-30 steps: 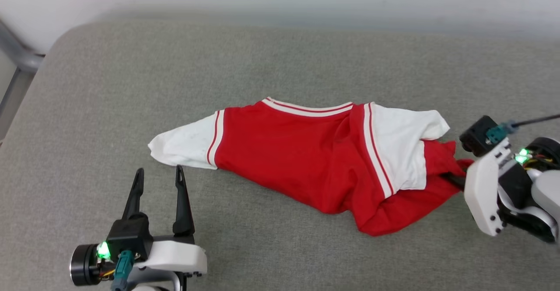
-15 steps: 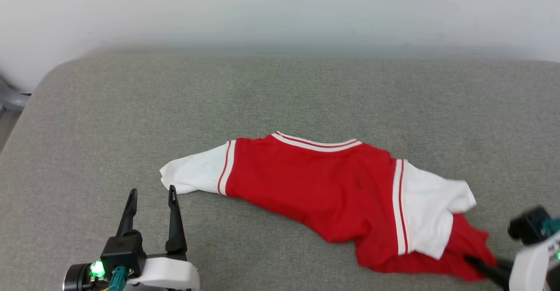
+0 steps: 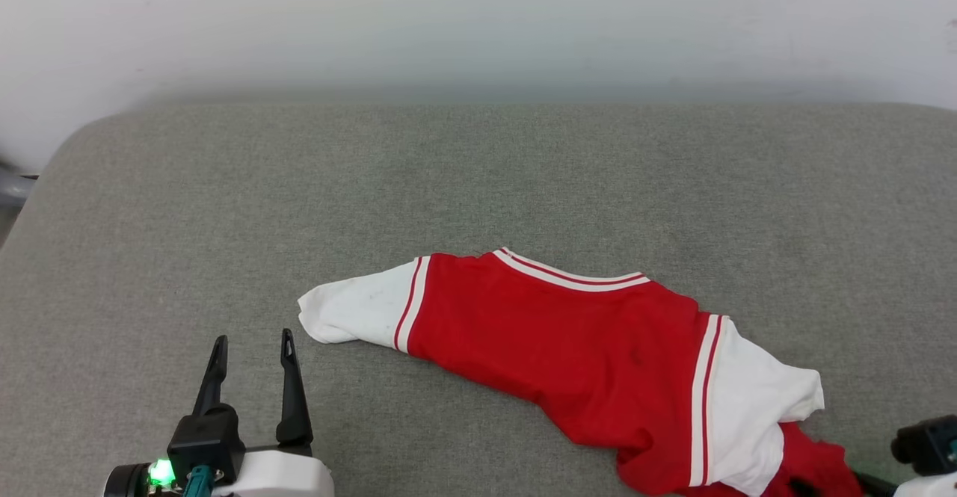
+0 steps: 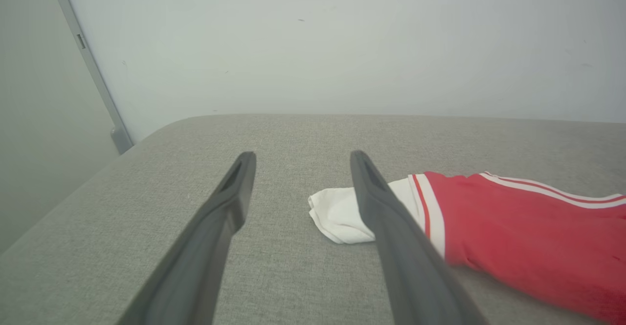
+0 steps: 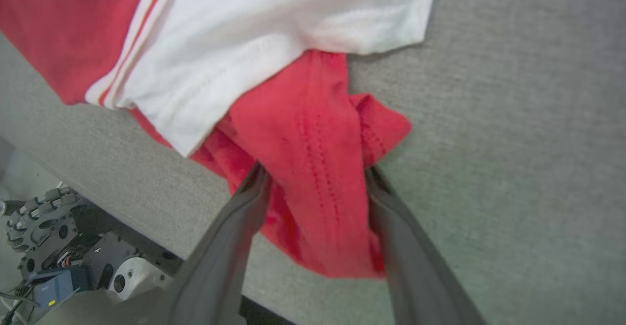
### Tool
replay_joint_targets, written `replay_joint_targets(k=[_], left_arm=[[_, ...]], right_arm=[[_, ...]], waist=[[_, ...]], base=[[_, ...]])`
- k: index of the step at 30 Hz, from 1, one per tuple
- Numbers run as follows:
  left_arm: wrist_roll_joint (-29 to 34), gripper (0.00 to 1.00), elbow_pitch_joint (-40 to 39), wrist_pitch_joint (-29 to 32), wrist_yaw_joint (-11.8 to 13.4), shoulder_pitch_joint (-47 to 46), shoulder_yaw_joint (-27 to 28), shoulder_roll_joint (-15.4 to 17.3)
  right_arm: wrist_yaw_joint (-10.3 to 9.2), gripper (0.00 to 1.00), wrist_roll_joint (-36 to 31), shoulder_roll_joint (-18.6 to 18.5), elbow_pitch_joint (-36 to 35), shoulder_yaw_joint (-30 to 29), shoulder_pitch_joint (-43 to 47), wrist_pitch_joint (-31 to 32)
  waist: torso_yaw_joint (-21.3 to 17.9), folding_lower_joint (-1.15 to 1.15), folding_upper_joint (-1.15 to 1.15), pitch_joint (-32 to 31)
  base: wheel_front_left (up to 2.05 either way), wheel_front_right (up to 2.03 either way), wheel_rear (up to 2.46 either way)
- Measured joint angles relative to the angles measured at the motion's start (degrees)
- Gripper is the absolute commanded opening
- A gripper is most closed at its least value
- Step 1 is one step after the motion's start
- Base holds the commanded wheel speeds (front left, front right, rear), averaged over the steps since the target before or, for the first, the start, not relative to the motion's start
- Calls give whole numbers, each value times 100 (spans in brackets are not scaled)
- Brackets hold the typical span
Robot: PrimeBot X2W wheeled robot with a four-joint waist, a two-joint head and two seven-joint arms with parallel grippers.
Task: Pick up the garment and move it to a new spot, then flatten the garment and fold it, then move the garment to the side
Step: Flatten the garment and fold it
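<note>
right hand (image 5: 315,169) stands wide astride a red fold of the shirt (image 3: 568,340), left hand (image 3: 253,337) wide and empty nearby, so it lies rumpled at the bench's (image 3: 478,176) near right edge, probably already moved, with flattening, folding and setting aside left.

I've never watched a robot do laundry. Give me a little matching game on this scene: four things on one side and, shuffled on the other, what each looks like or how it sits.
Things:
1. left hand
2. right hand
3. collar
4. grey padded surface

Descriptions:
A. red and white stripes
B. fingers apart, nothing between them
C. the garment lies on it
D. fingers apart, bunched red cloth between them

Pairs: 1-B, 2-D, 3-A, 4-C
</note>
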Motion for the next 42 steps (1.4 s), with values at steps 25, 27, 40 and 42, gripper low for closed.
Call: replay_joint_targets(k=[25, 27, 40, 42], left_arm=[[149, 100, -85, 0, -49, -165, -116, -5], [149, 100, -77, 0, -51, -231, -166, -7], [57, 100, -40, 0, 46, -616, -396, -9], [57, 100, -27, 0, 48, -626, -403, -11]], right_arm=[[-1, 100, -1646, -174, -2455, -1863, -1104, 2685], [-2, 100, -1604, -183, -2276, -1535, -1461, 3077], [-1, 100, -1181, 346, 190, 670, -3065, 3577], [0, 100, -1031, 400, 401, 783, -3114, 3461]], waist=[[44, 0, 0, 260], [105, 0, 0, 344], [524, 0, 0, 947], [529, 0, 0, 976]], base=[[0, 0, 0], [0, 0, 0], [0, 0, 0], [0, 0, 0]])
